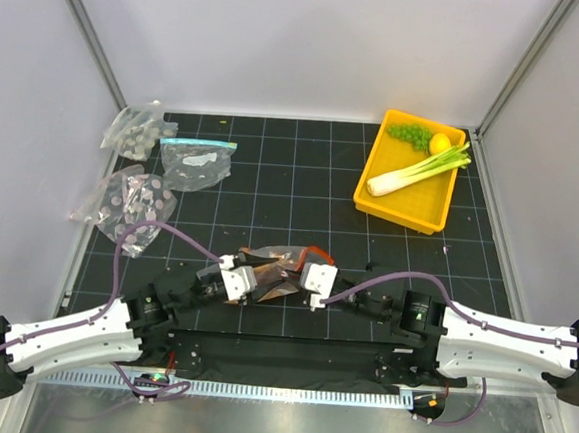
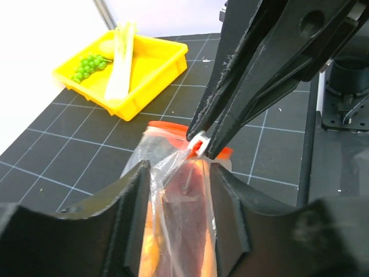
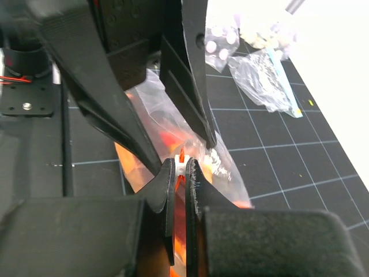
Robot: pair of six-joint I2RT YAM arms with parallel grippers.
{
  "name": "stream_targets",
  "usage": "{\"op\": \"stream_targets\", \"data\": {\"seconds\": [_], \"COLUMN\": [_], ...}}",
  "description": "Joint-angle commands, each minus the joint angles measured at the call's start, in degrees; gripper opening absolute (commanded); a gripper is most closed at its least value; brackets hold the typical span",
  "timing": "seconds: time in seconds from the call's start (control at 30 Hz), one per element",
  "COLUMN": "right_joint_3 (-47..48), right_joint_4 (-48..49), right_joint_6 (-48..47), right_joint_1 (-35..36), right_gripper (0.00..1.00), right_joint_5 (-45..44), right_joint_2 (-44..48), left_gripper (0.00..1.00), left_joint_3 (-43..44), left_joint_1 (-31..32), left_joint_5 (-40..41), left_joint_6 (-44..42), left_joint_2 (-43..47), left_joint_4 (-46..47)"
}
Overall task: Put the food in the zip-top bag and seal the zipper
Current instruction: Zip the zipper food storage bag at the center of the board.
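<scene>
The zip-top bag (image 1: 275, 271) lies between both jaws, with food (image 2: 193, 231) inside. The right jaws pinch tight on the white tab (image 2: 198, 144) of the zipper (image 2: 164, 124). The left jaws sit wider around the bag; I cannot tell if they squeeze. I think it is best to hold the bag firm and slide the tab straight along. Both arms stretch inward, meeting nose to nose.

Top cam: high, behind both arm bases, looking down on the whole black gridded table (image 1: 293, 177). Left wrist cam: tight over left fingers (image 2: 124, 225), facing the far-right yellow plastic tray (image 2: 151, 86). Right wrist cam: tight over right fingers (image 3: 168, 190), facing far-left. Wrist views overlap on the clear plastic zip-top bag (image 2: 184, 199), and each sees the other's fingers.
</scene>
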State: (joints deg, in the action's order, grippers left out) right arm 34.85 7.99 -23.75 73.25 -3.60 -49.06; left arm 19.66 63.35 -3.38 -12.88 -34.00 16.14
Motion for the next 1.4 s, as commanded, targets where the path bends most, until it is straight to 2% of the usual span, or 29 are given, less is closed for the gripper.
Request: {"op": "stream_targets", "data": {"seconds": [0.0, 0.1, 0.2, 0.33, 0.47, 0.63, 0.87, 1.07, 1.37], "right_joint_3": [0.83, 0.83, 0.92, 1.18, 1.45, 2.33, 3.38, 3.56, 4.52], "right_joint_4": [1.86, 1.94, 1.68, 1.24, 0.8, 0.36, -0.69, -1.4, -3.85], "right_joint_6": [1.07, 1.25, 1.42, 1.51, 1.25, 1.42, 4.41, 6.52, 8.8], "right_joint_1": [-0.13, -0.13, -0.04, -0.04, -0.22, -0.83, -4.52, -7.25, -10.14], "right_gripper": [0.01, 0.01, 0.01, 0.01, 0.01, 0.01, 0.01, 0.01, 0.01], "right_joint_5": [2.8, 2.8, 2.89, 1.85, -0.09, -1.67, -3.79, -5.01, -6.42], "right_joint_2": [1.42, 1.51, 1.34, 0.55, -1.65, -5.43, -8.86, -8.16, -8.95], "left_gripper": [0.47, 0.36, 0.0, 0.0, 0.0, 0.0, 0.0, 0.0, 0.0], "left_joint_3": [0.38, 0.64, 0.82, -0.06, -0.85, -1.2, -3.92, -7.79, -9.73], "left_joint_1": [-0.07, -0.07, -0.07, -0.07, -0.07, -0.07, -0.07, -0.07, -0.07], "left_joint_5": [-2.95, -3.3, -4.27, -3.39, 1.86, 2.93, 14.61, 27.96, 36.85], "left_joint_6": [-1.09, -1.53, -1.62, -0.48, 2.6, 5.15, 5.5, 6.12, 5.68], "left_joint_2": [-1.07, -2.21, -2.39, 0.33, 4.55, 8.5, 15.62, 26.6, 36.11], "left_joint_4": [2.93, 2.84, 2.84, 3.37, 3.2, 1.97, 2.23, 1.79, -0.59]}}
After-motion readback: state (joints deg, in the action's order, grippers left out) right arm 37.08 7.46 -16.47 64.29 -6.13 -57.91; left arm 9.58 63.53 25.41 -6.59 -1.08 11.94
